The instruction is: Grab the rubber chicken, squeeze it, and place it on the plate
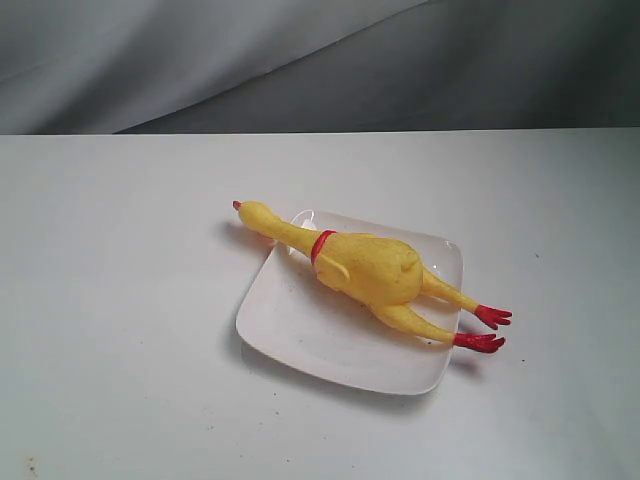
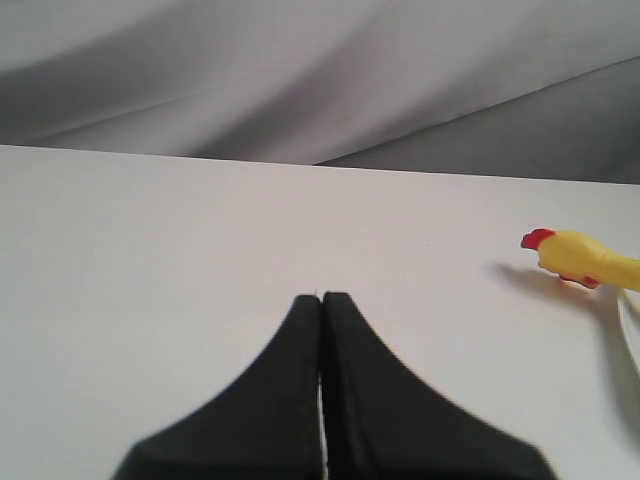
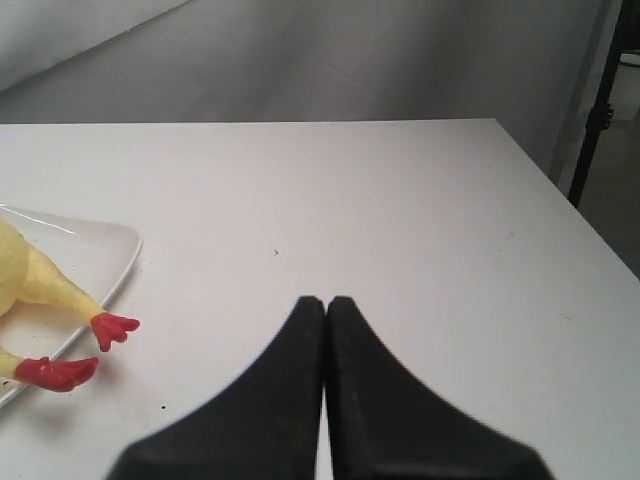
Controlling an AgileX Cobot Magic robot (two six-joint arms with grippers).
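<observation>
The yellow rubber chicken (image 1: 370, 265) lies lengthwise across the white square plate (image 1: 310, 335). Its head and red comb hang over the plate's far-left edge, its red feet over the right edge. In the left wrist view only the chicken's head (image 2: 570, 255) shows, far off to one side of my left gripper (image 2: 322, 297), which is shut and empty. In the right wrist view the chicken's legs and red feet (image 3: 75, 345) and the plate's corner (image 3: 105, 250) show, well apart from my right gripper (image 3: 326, 300), shut with nothing in it. Neither gripper appears in the exterior view.
The white table (image 1: 120, 330) ends at a far edge against a grey cloth backdrop (image 1: 300, 60). In the right wrist view the table's side edge (image 3: 575, 215) drops off, with a black stand (image 3: 600, 110) beyond it.
</observation>
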